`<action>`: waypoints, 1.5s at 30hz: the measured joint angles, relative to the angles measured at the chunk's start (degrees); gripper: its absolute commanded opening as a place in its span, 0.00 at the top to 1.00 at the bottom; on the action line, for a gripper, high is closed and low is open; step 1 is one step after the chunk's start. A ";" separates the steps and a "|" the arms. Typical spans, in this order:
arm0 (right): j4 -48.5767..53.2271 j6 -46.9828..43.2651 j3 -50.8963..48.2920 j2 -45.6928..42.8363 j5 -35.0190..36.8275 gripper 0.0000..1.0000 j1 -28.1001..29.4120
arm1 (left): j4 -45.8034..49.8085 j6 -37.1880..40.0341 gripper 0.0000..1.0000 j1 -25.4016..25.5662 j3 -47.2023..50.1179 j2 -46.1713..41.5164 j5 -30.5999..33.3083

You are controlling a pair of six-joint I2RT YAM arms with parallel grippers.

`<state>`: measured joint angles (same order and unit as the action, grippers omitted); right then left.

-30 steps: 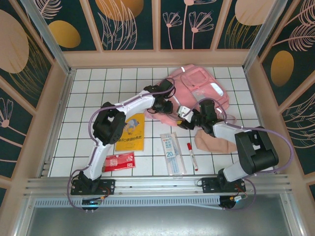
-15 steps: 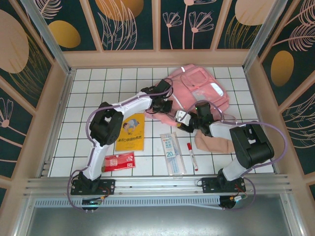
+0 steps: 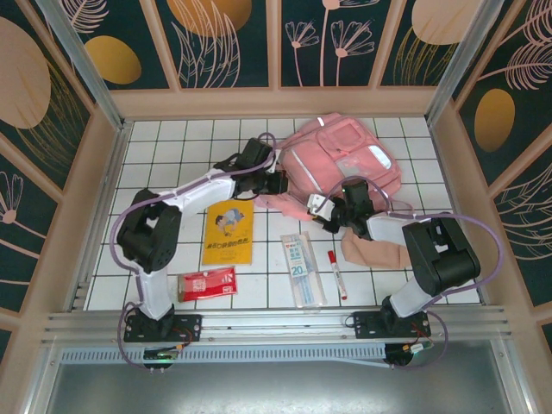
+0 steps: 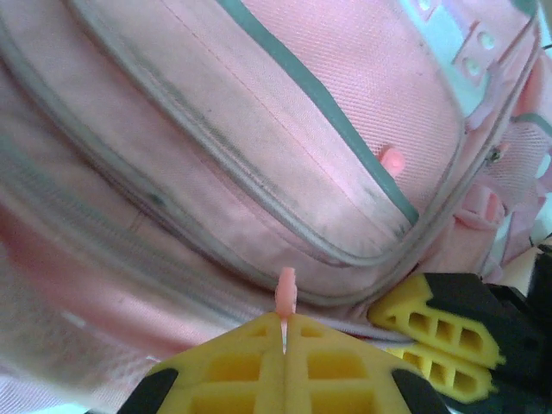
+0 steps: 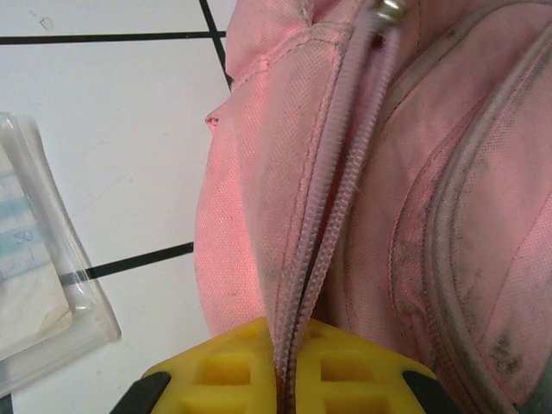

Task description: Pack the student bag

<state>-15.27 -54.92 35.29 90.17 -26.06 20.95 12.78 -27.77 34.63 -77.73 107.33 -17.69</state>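
Note:
The student bag, a pink backpack with grey strips, lies at the back right of the table. My left gripper is at its near-left edge. In the left wrist view this gripper is shut on a small pink zip pull below the bag's front pocket. My right gripper is at the bag's near edge. Its yellow fingers are shut on the bag's zip edge, where the zip teeth run between them. The right gripper's fingers also lie just right of the left gripper.
On the white tiles lie a yellow booklet, a red packet, a clear pouch with a ruler and a red marker. A beige-pink pouch lies under the right forearm. Wooden walls ring the table.
Both grippers have closed: the left on the zip pull, the right on the zip edge. The left arm's elbow has swung left and its gripper has risen.

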 measured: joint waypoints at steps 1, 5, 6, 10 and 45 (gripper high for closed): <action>0.04 0.00 0.00 0.00 -0.04 0.99 -0.20 | -1.20 0.17 1.00 -0.33 1.44 -1.18 0.09; 0.44 -0.04 0.00 -0.07 -1.05 0.88 -1.75 | -7.93 1.88 1.00 -3.02 7.13 -5.99 1.46; 0.74 0.00 0.00 -0.24 -1.77 0.86 -2.21 | -9.25 2.38 1.00 -3.61 7.96 -6.54 1.88; 1.77 0.44 0.00 -1.64 -3.80 0.84 -2.86 | -12.83 3.13 0.88 -4.63 9.29 -6.75 0.68; -11.93 14.82 -4.15 -12.35 -10.64 0.56 -11.21 | 22.34 23.52 1.00 6.56 -28.28 21.97 8.87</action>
<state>-27.20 -40.10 31.14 77.82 -36.71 9.74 35.11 -4.25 41.19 -106.02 129.29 -8.82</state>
